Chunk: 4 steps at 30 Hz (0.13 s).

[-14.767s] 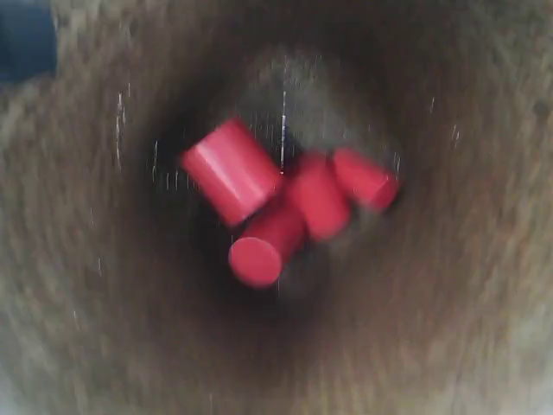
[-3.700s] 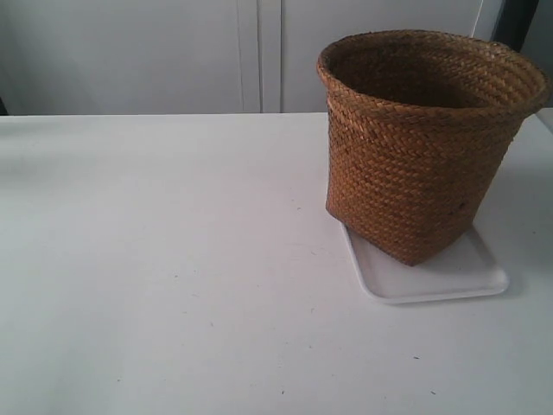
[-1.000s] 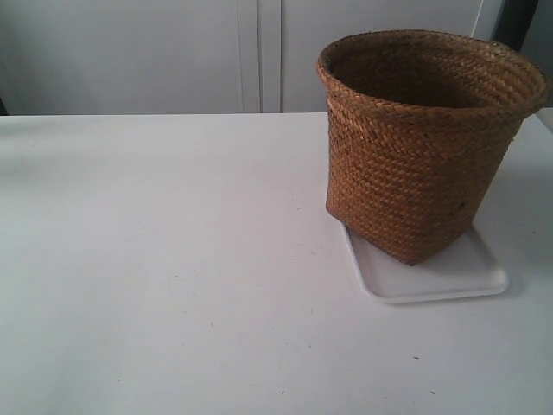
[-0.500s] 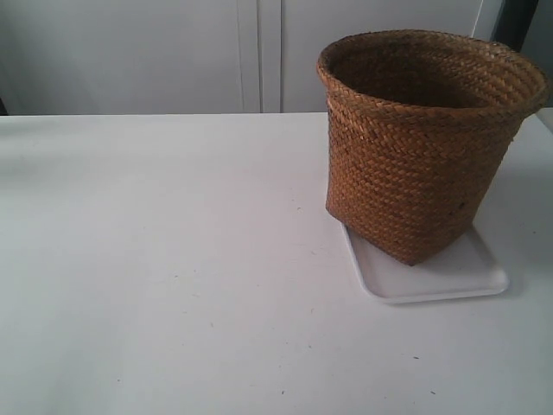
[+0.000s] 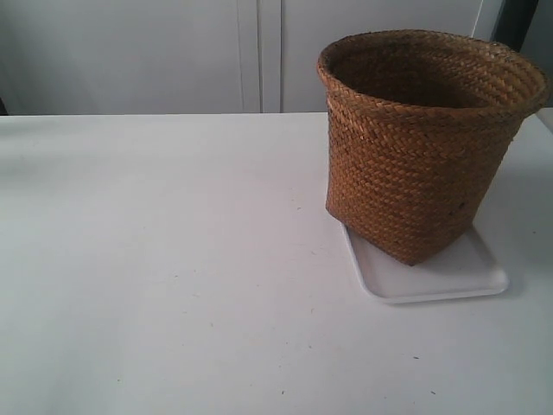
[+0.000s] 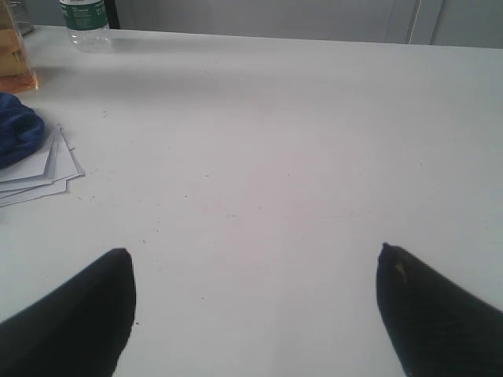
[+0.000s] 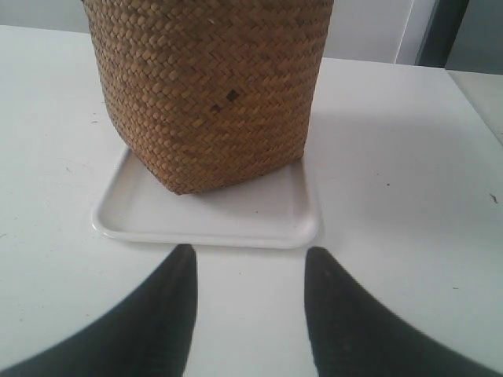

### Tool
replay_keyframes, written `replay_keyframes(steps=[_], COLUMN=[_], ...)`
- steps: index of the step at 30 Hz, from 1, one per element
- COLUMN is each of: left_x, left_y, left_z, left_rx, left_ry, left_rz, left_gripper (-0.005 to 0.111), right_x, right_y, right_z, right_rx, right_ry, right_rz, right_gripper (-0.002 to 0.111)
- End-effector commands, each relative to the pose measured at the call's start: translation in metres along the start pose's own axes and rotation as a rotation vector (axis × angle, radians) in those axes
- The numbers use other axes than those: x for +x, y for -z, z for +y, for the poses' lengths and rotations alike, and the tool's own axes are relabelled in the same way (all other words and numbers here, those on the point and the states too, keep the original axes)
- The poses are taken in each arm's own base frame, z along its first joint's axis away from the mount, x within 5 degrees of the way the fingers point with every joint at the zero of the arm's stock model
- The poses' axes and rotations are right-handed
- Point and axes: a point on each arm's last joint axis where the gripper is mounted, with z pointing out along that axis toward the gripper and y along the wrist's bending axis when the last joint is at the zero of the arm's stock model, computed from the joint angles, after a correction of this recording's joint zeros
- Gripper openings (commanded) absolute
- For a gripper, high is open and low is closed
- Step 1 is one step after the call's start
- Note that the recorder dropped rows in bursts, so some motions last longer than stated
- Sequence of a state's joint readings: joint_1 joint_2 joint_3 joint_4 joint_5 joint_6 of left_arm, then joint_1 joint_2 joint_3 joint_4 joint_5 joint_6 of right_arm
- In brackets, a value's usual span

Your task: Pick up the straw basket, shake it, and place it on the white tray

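Observation:
The brown straw basket (image 5: 415, 147) stands upright on the white tray (image 5: 471, 277) at the right of the exterior view; its inside is dark and hidden from here. No arm shows in that view. In the right wrist view the straw basket (image 7: 208, 94) rests on the white tray (image 7: 228, 216), and my right gripper (image 7: 250, 255) is open just short of the tray's rim, holding nothing. My left gripper (image 6: 255, 255) is wide open over bare table, far from the basket, with nothing between its fingers.
A white table (image 5: 173, 259) carries everything. In the left wrist view a stack of papers (image 6: 43, 169), a blue cloth (image 6: 17, 137) and a bottle (image 6: 85, 14) lie at the table's edge. White cabinet doors (image 5: 259, 52) stand behind the table.
Long before, the view looked down into the basket at red cylinders. Over the last seconds, nothing has visibly changed; the basket stays on the tray.

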State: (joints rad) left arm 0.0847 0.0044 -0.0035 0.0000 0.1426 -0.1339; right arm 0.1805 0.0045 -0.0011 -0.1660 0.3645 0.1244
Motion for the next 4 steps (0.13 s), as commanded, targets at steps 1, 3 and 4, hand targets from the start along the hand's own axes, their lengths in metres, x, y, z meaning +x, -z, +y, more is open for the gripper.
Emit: replay_keyframes(steps=[1, 3, 4], left_x=[0.0002, 0.0002, 0.0002], left_y=[-0.0001, -0.0001, -0.0001], left_z=[0.0, 0.0, 0.0], left_rx=[-0.001, -0.001, -0.001], left_ry=[0.004, 0.004, 0.004], left_rz=[-0.009, -0.009, -0.009], left_gripper=[0.085, 0.085, 0.085], right_x=[-0.0009, -0.0009, -0.0009], right_y=[0.0002, 0.0002, 0.0002], right_z=[0.0, 0.0, 0.0], right_rx=[-0.002, -0.002, -0.002], right_ry=[0.021, 0.021, 0.021], right_rz=[-0.016, -0.016, -0.016], right_gripper=[0.042, 0.042, 0.042])
